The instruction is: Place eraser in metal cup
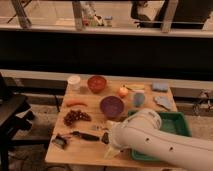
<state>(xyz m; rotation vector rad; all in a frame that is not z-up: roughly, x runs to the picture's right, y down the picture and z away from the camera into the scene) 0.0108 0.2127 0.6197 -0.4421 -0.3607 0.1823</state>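
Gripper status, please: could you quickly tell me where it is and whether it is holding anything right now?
Gripper: well above the near part of the wooden table, just right of the black-handled tool; whether it holds anything cannot be told.

The wooden table [85, 150] carries the metal cup [138, 99], purple bowl [111, 106], red bowl [96, 83], white tub [74, 82] and green tray [180, 125], the gripper [107, 141] well above its front

No readable text, label or number is showing anywhere; the gripper [106, 138] is hovering near the table's [80, 152] near edge.
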